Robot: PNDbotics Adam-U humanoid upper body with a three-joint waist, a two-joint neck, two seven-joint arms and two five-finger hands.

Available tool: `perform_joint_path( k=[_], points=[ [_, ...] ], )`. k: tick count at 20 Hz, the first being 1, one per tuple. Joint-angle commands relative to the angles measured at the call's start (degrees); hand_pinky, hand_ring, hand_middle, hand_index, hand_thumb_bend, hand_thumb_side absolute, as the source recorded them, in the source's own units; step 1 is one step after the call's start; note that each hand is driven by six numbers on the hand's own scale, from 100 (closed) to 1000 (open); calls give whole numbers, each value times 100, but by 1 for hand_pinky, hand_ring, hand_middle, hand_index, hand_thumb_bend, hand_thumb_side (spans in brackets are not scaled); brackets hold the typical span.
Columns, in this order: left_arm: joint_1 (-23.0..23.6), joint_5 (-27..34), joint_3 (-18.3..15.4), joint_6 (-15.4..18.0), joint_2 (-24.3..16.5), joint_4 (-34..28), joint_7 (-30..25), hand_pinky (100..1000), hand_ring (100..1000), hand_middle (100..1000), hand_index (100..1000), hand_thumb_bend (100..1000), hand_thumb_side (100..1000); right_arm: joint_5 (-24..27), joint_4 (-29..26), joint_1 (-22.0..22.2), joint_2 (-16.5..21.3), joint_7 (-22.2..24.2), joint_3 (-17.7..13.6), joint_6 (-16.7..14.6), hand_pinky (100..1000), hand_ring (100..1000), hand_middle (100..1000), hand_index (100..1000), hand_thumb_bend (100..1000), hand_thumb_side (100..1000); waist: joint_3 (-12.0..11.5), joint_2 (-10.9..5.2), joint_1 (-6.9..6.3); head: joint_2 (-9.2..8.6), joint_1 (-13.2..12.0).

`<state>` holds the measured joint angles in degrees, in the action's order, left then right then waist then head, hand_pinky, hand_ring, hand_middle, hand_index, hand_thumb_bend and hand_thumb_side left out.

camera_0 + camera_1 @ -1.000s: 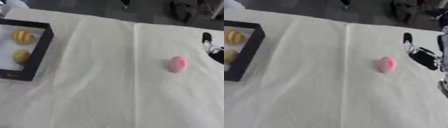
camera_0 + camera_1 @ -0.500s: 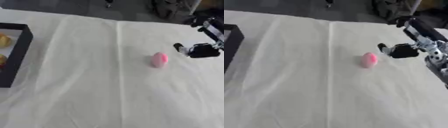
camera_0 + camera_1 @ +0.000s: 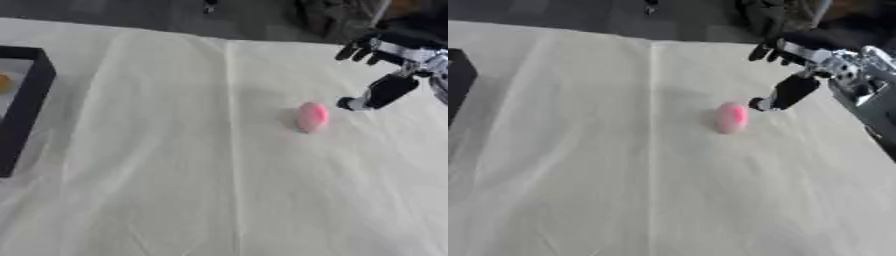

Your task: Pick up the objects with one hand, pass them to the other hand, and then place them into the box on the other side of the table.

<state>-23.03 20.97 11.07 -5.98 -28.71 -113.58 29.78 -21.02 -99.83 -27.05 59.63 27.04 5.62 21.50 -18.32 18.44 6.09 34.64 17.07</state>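
The right hand (image 3: 802, 70) has swung in from the table's right edge since a moment ago and now hangs over the cloth just right of the pink object (image 3: 731, 117), where a second back only its fingers showed at the side. It is spread wide: the fingers (image 3: 768, 52) reach out to the left, straight and apart, while the thumb (image 3: 785, 93) points down and left, its tip close beside the pink object but not touching it, as far as I can see. Nothing is in its grasp. The pink object, a small rounded egg-like lump, lies on the white tablecloth (image 3: 175, 175) a little right of the long crease that runs down the middle. Well away on the left stands the black box (image 3: 31, 105), only its right wall and a corner in sight, with a sliver of something yellow-orange (image 3: 4, 83) inside at the very edge. The whole scene has slid leftward compared with earlier, which looks like the head turning rather than the box moving. The left hand does not show.
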Motion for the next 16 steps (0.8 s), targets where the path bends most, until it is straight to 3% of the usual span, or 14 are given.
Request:
perform_joint_path(
  k=[1, 9, 16],
  points=[
    [-27, 21, 14, 86, 14, -101, -40, 920, 713, 777, 910, 493, 718, -260, 394, -215, 36, 86, 79, -76, 828, 853, 805, 834, 527, 100, -41, -86, -22, -51, 85],
    [27, -71, 61, 175, 151, -101, -26, 911, 701, 771, 902, 492, 715, -831, 1314, -468, -397, -154, 298, -185, 825, 835, 781, 815, 534, 100, -162, -18, -20, -108, 158],
    [38, -36, 59, 128, 185, -101, 3, 916, 703, 773, 901, 488, 721, -856, 1651, -533, -633, -298, 410, -302, 808, 823, 764, 796, 524, 100, -203, 29, -35, -132, 180]
  ],
)
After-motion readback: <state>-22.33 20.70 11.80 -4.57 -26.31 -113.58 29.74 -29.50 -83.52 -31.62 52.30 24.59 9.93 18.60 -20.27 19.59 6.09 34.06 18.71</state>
